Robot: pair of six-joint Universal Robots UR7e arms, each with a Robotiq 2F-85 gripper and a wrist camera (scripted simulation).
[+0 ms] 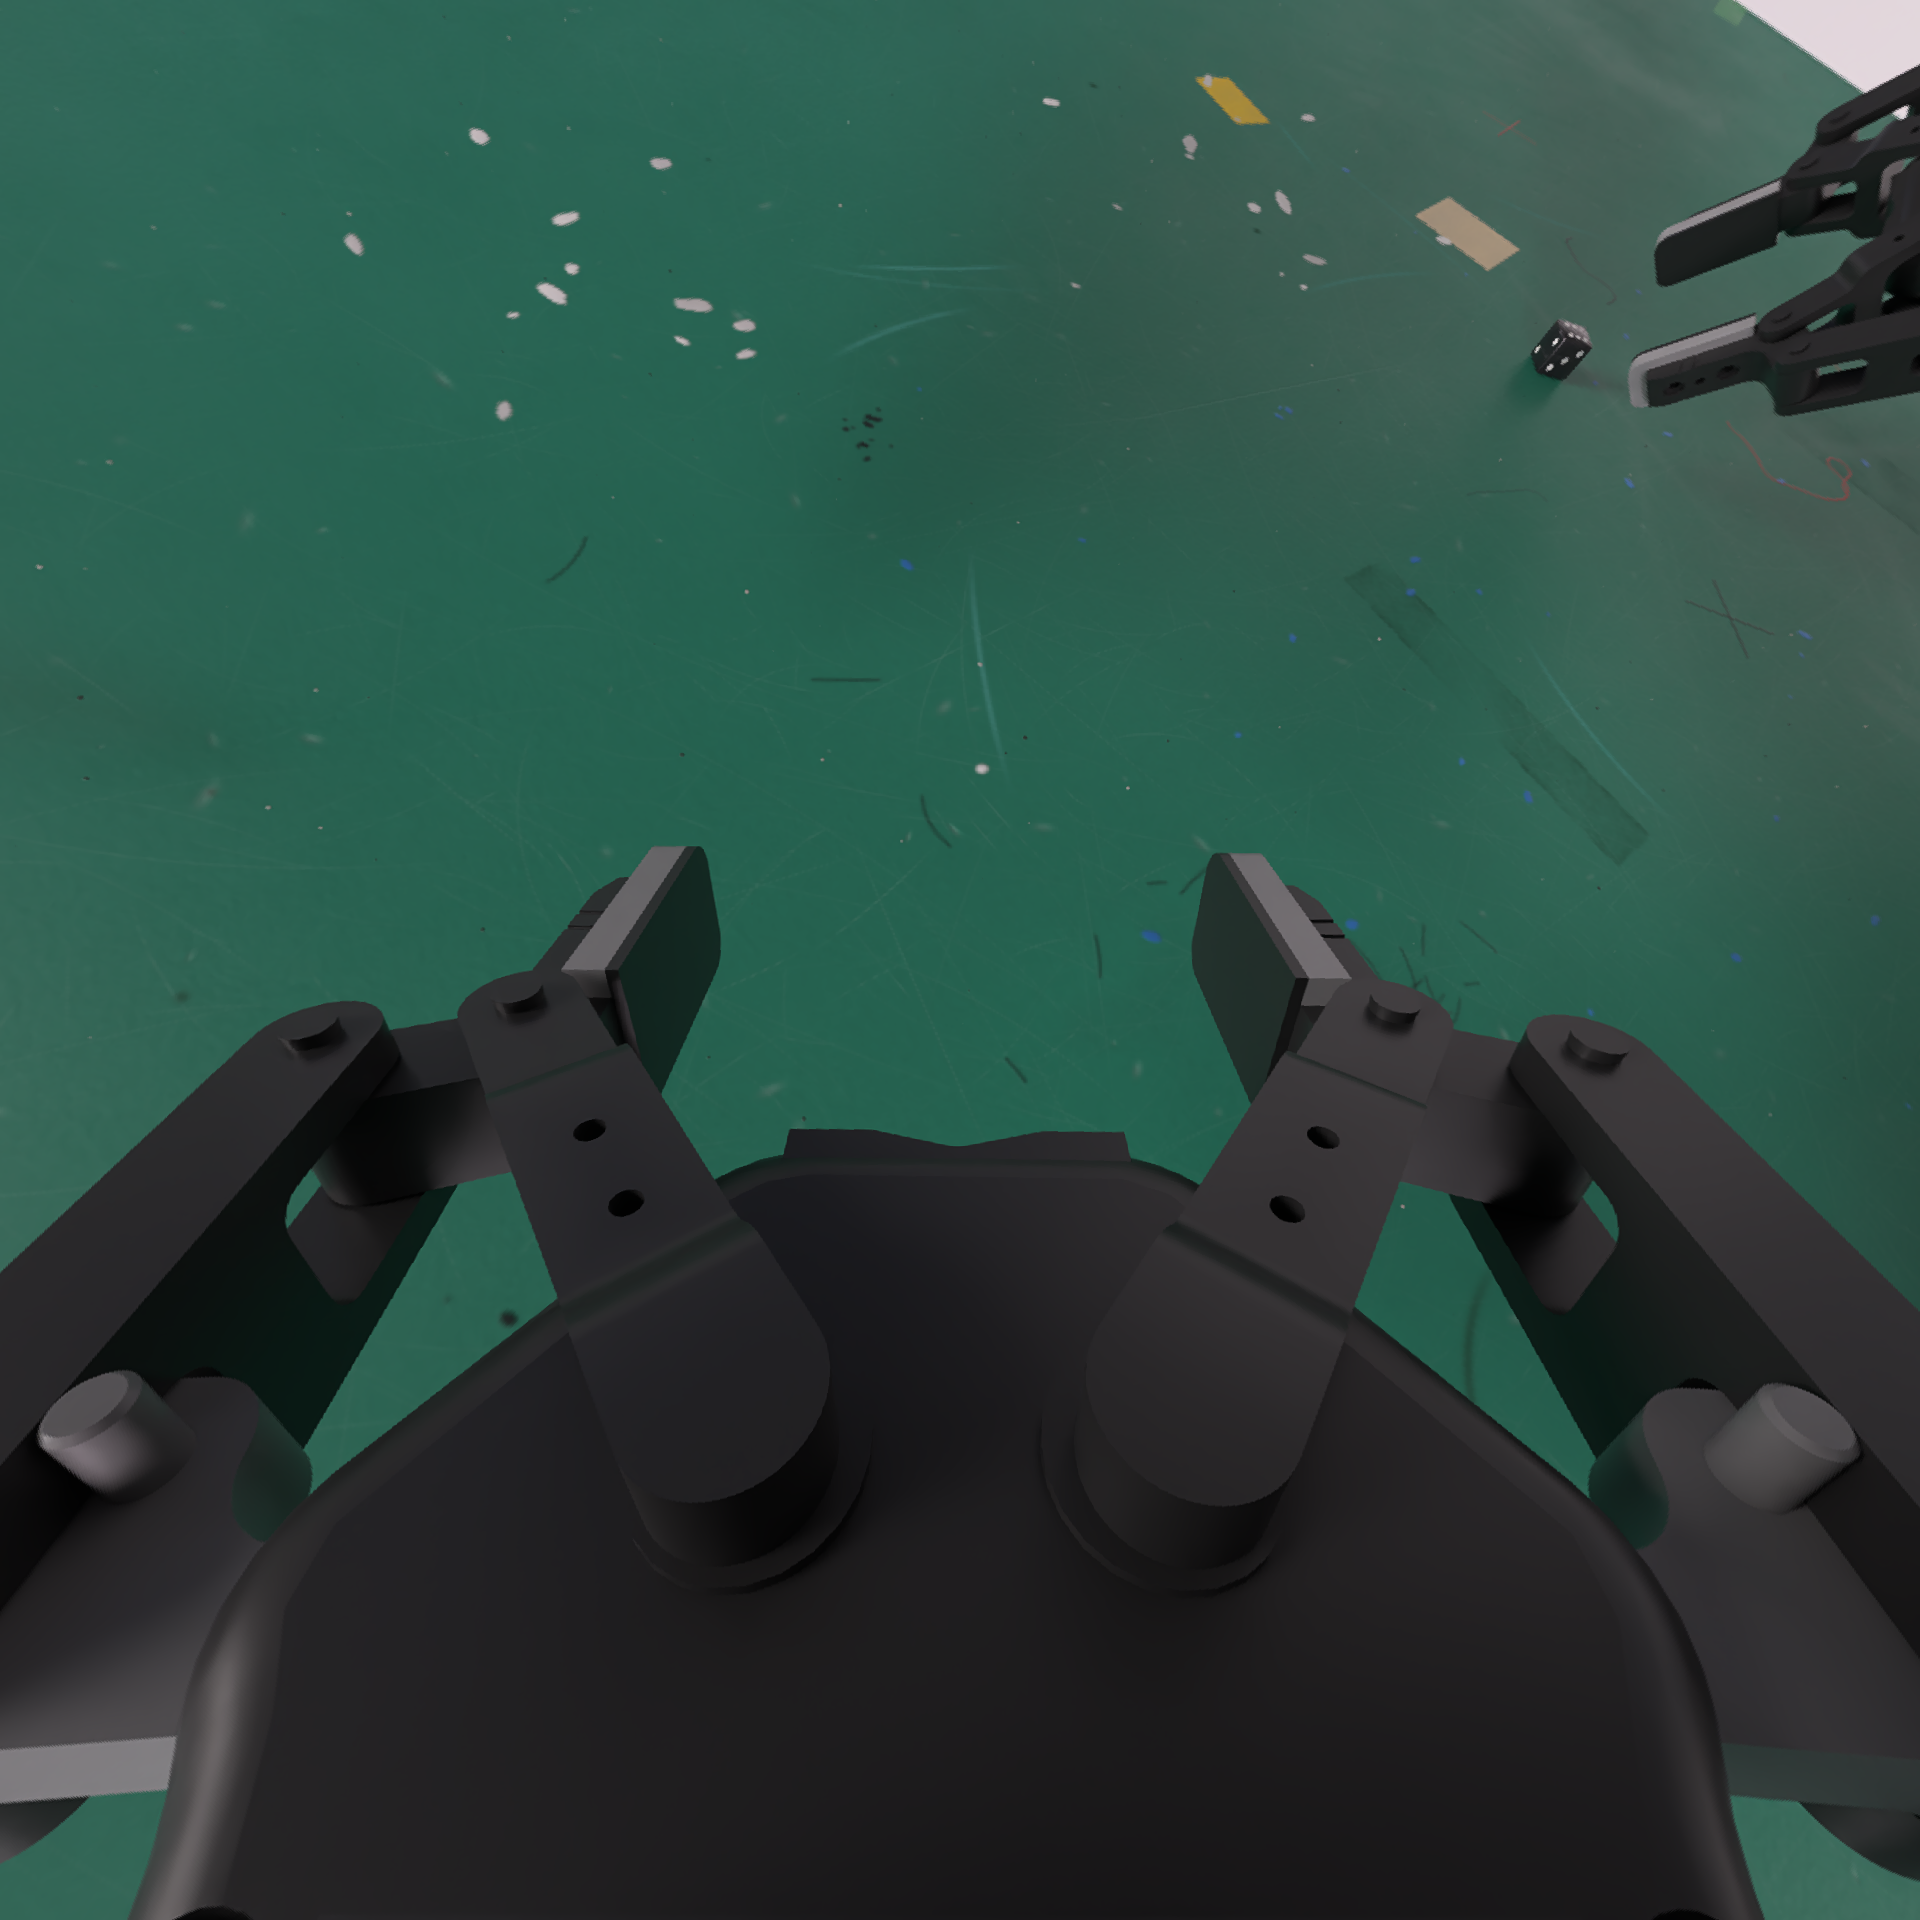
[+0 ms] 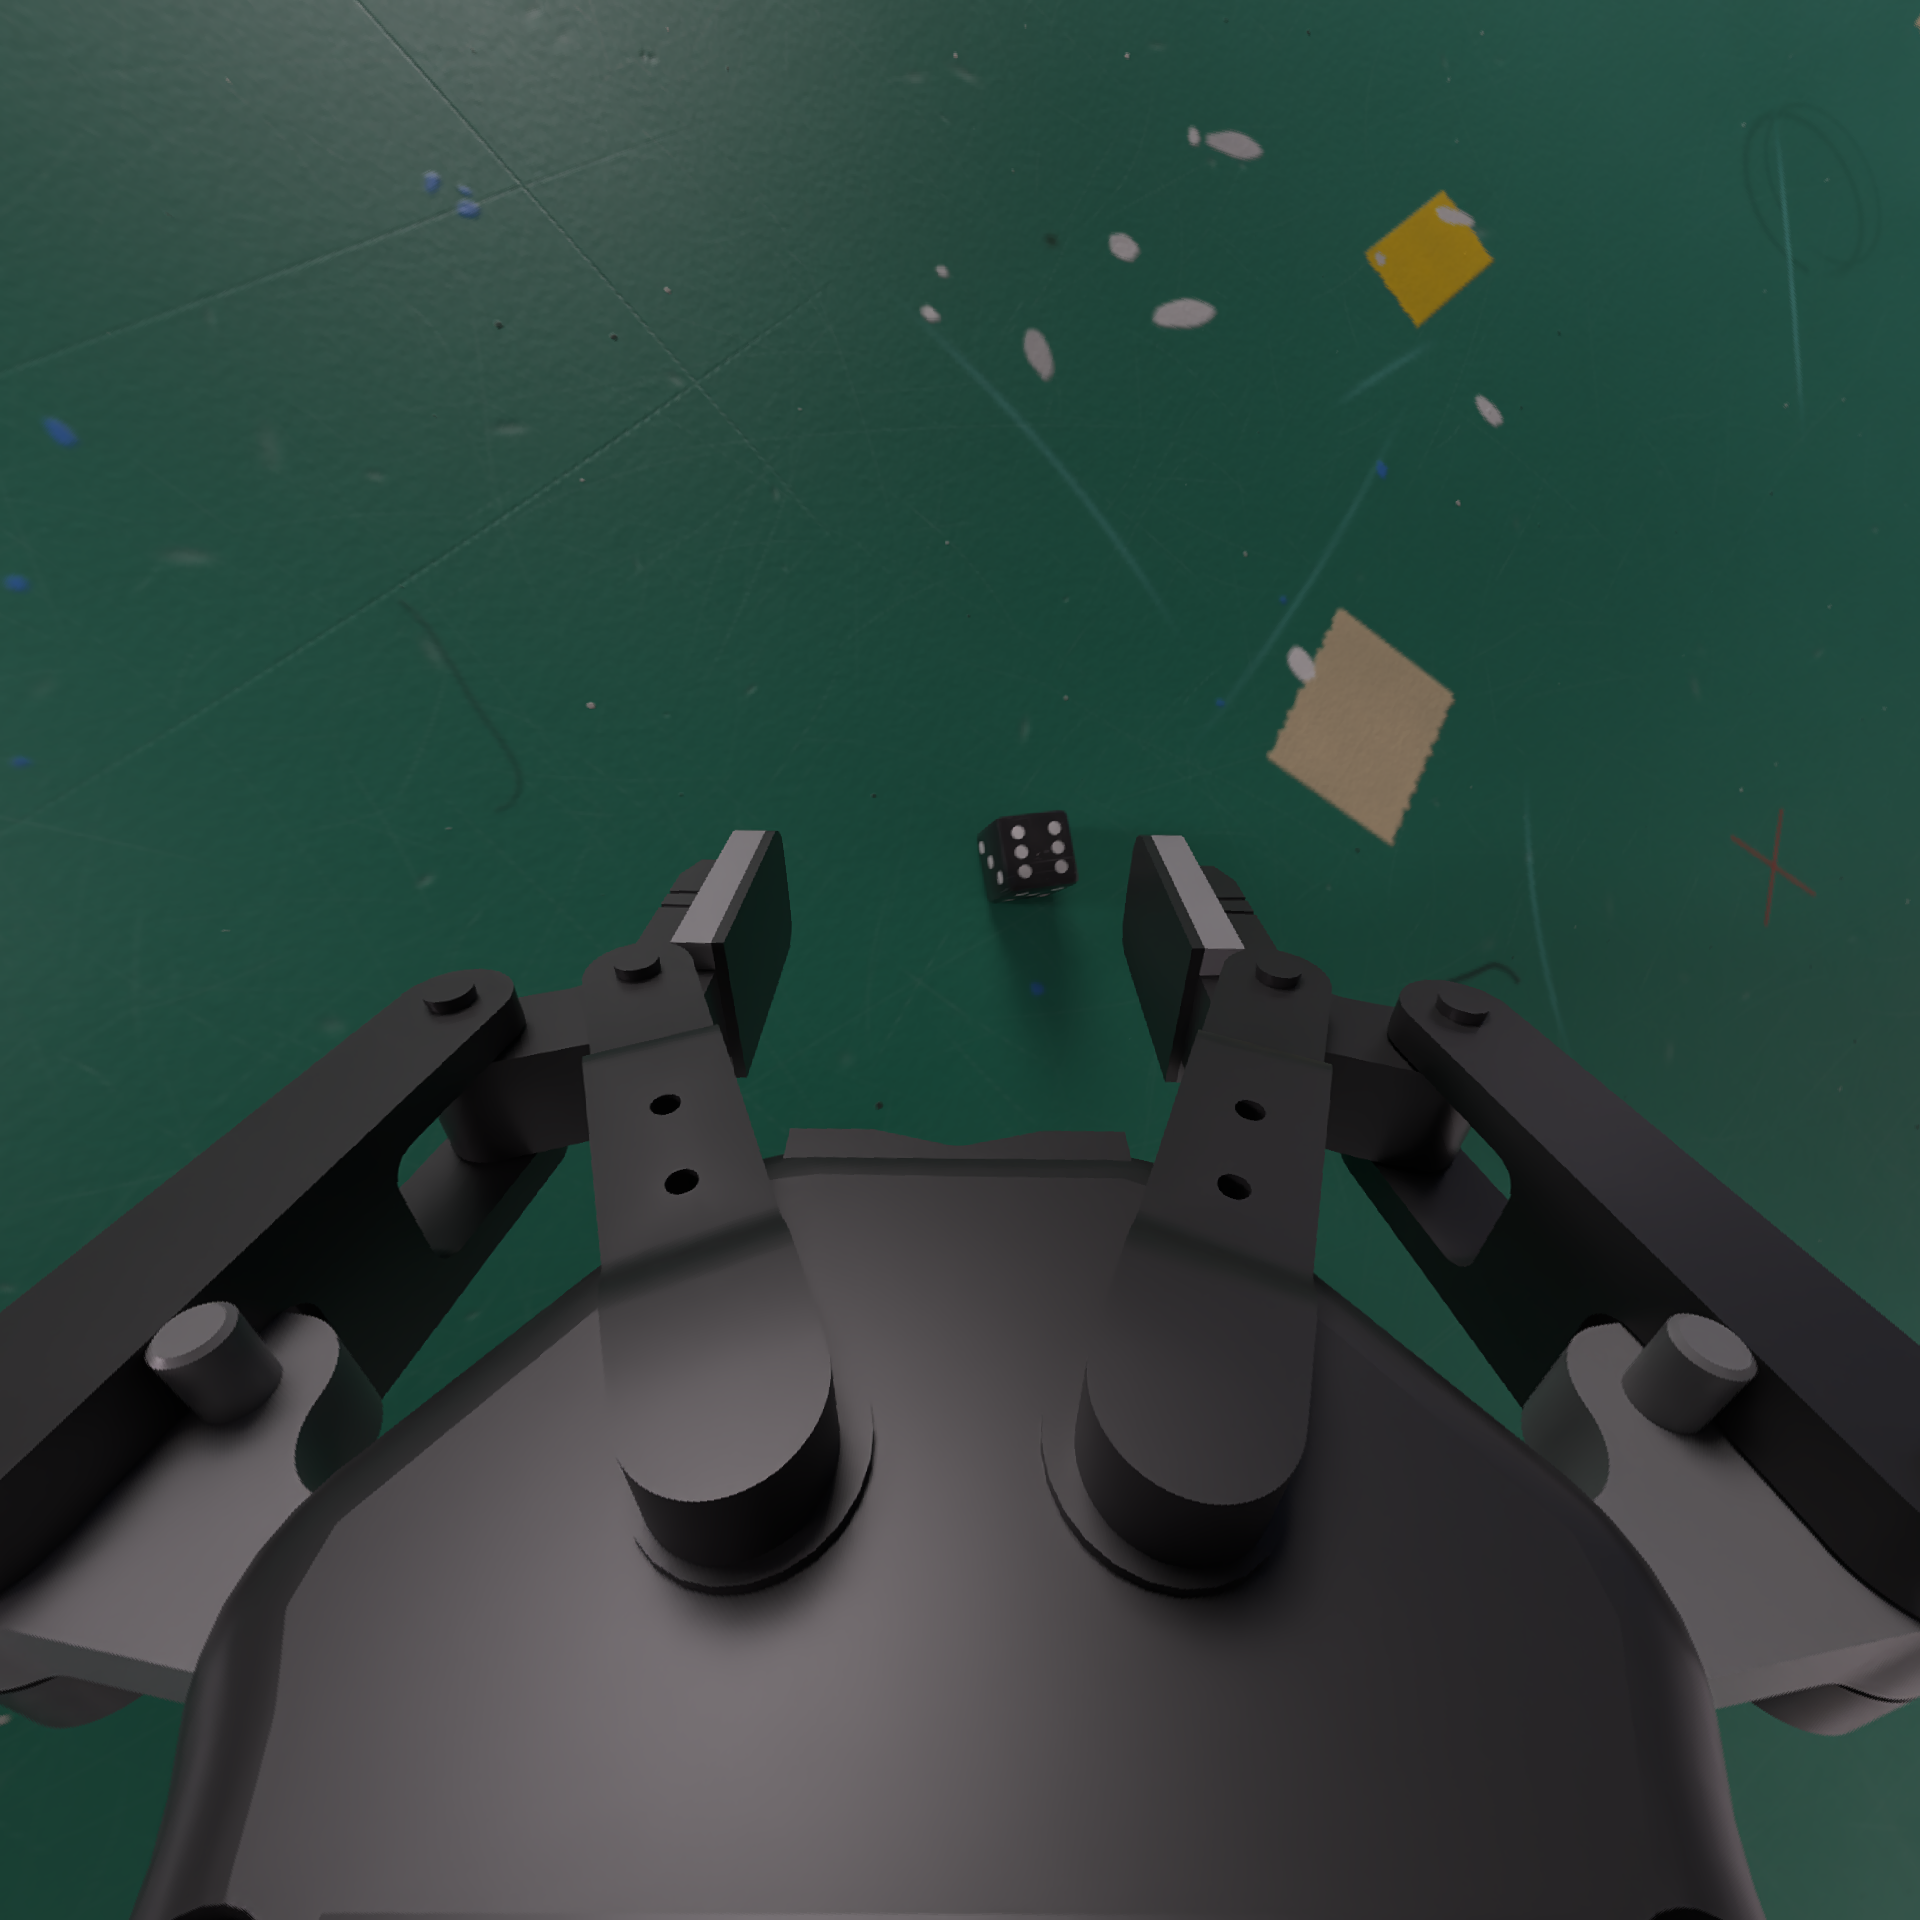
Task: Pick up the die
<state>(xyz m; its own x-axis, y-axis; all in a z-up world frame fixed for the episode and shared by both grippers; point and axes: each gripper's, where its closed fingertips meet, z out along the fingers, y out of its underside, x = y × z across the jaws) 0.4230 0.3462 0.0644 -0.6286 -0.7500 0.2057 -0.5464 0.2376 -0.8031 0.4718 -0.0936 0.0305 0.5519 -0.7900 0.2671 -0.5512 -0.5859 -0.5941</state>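
A small black die with white pips (image 2: 1027,855) lies on the green table. In the right wrist view my right gripper (image 2: 956,862) is open above it, with the die in the gap, nearer the right fingertip and touching neither. The left wrist view shows the die (image 1: 1560,350) far off at the upper right, just left of the right gripper's (image 1: 1647,322) fingertips. My left gripper (image 1: 956,883) is open and empty over bare table, far from the die.
The green table (image 1: 935,582) is scratched and speckled with white paint flecks. A tan tape patch (image 2: 1361,722) and a yellow one (image 2: 1429,257) are stuck flat beyond the die. The table's far edge shows at the top right (image 1: 1808,42).
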